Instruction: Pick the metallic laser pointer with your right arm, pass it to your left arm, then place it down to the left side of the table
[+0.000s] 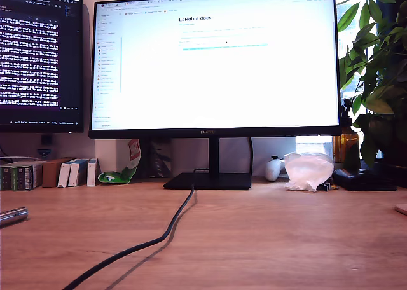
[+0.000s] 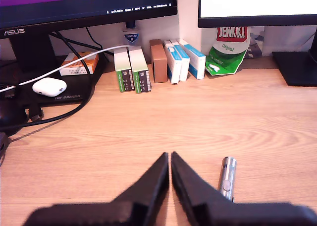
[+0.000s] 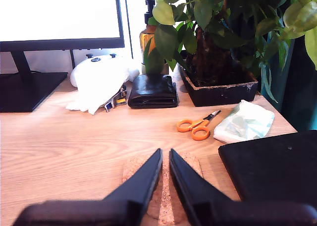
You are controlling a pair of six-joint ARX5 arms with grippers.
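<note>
Nearest the first wrist camera, my first tool [image 2: 170, 159] has its two black jaws drawn together with only a thin slit between the tips, empty, over bare wood. Just beside those jaws lies the metallic laser pointer [image 2: 227, 177], flat on the worktop [image 2: 198, 117] and touching neither jaw; in the exterior view the same pointer [image 1: 13, 216] shows at the left edge, near the front. Beyond it, along the far wall, stand small cartons [image 2: 132, 70], a brown box [image 2: 158, 62], blue-and-white boxes [image 2: 184, 59] and a green Jenkki bag [image 2: 227, 55]. A black cable [image 1: 152, 239] runs from the monitor stand [image 1: 208, 180] toward the near edge in the exterior view. My second tool [image 3: 165, 159] is likewise closed and empty, above a cork coaster [image 3: 163, 196]. Farther off lie orange scissors [image 3: 194, 126], a black wallet [image 3: 152, 91], a white crumpled bag [image 3: 99, 84] and a potted plant [image 3: 218, 52].
</note>
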